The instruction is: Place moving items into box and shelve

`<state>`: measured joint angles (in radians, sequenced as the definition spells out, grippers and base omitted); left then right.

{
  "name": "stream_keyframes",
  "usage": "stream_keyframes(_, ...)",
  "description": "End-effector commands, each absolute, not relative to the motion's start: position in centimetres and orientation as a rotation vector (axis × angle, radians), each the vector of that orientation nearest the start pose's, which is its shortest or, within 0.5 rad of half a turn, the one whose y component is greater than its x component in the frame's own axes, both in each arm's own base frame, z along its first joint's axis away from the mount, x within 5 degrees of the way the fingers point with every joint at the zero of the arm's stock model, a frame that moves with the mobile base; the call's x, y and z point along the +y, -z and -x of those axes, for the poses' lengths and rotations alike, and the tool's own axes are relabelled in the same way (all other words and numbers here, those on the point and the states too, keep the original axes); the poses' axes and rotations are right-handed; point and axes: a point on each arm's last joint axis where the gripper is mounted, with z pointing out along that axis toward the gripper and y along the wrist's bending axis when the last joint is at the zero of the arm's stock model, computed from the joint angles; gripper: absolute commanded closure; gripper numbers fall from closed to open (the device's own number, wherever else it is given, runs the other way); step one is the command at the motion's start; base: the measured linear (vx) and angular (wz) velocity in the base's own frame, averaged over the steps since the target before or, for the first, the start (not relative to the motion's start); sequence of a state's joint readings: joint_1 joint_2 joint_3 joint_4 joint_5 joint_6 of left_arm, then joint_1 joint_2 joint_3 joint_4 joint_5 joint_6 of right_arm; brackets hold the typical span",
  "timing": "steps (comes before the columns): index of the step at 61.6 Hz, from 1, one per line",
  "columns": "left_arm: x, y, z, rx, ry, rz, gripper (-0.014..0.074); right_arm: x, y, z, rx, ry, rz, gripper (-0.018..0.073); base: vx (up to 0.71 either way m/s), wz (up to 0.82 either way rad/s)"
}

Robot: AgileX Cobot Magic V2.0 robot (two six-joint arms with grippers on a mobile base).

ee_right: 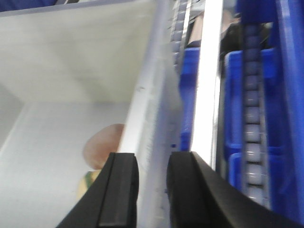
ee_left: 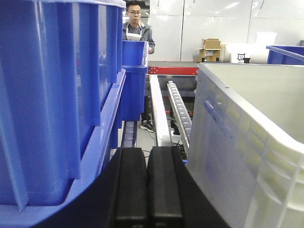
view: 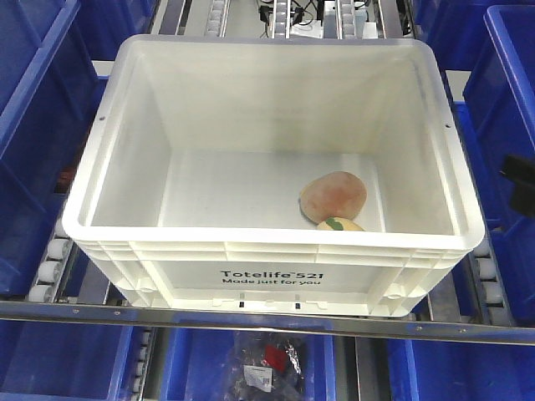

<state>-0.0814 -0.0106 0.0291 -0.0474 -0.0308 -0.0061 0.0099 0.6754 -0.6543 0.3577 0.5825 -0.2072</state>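
Front view: white box (view: 272, 167) sits on the shelf's roller rails (view: 52, 266), blue bins (view: 38, 142) on both sides and below, print side facing us. Both toys already inside, at the near right corner of the floor: brownish-pink plush (view: 334, 195) lying on the bottom, pale yellow plush (view: 340, 223) touching it on the near side, mostly hidden by the front wall, green strip just showing. No arms visible here except a dark bit at the far right edge, can't tell what it is. Left wrist view: left gripper (ee_left: 148, 190) points toward the gap between a blue bin (ee_left: 57, 104) and the box's left outer wall (ee_left: 237, 142), pads pressed together with nothing between them, so clenched and empty. Rollers (ee_left: 179, 107) run ahead; a person (ee_left: 137, 28) stands at the far end of the lane, boxes (ee_left: 211, 49) behind. Right wrist view: right gripper (ee_right: 152, 190) points toward the box's right wall (ee_right: 142, 118), rim showing between the fingers; blurry, but it is not pinching the wall. Pink plush (ee_right: 105, 147) and a sliver of the yellow one (ee_right: 89, 183) show inside, below the rim. Progress, judged: packing done, box appears to be on the rack already; what's left looks like moving the arms away.
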Motion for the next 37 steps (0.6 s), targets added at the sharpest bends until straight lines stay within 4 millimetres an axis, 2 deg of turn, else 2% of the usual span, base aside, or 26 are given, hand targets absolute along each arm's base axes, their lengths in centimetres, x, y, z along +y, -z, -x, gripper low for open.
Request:
stream_keyframes(1, -0.4, -20.9, -5.5, 1.389, 0.122, 0.000, 0.0604, 1.1, -33.9, -11.8, 1.916, -0.165, 0.027, 0.0347, 0.00, 0.00)
stream_keyframes(16, -0.4, -20.9, -5.5, 1.389, 0.122, 0.000, 0.0604, 0.2, -35.3, -8.9, 1.758, 0.067, 0.117, 0.0571, 0.00, 0.00)
stream_keyframes(24, -0.4, -20.9, -5.5, 1.389, 0.122, 0.000, 0.0604, -0.2, -35.9, -7.9, 1.684, 0.154, 0.129, 0.0572, 0.00, 0.00)
stream_keyframes(29, -0.4, -20.9, -5.5, 1.389, 0.122, 0.000, 0.0604, -0.3, -36.0, -7.5, 1.606, 0.147, 0.089, 0.0571, 0.00, 0.00)
stream_keyframes(37, -0.4, -20.9, -5.5, 1.389, 0.122, 0.000, 0.0604, -0.2, -33.6, -7.2, 1.438, 0.132, 0.072, 0.0571, 0.00, 0.00)
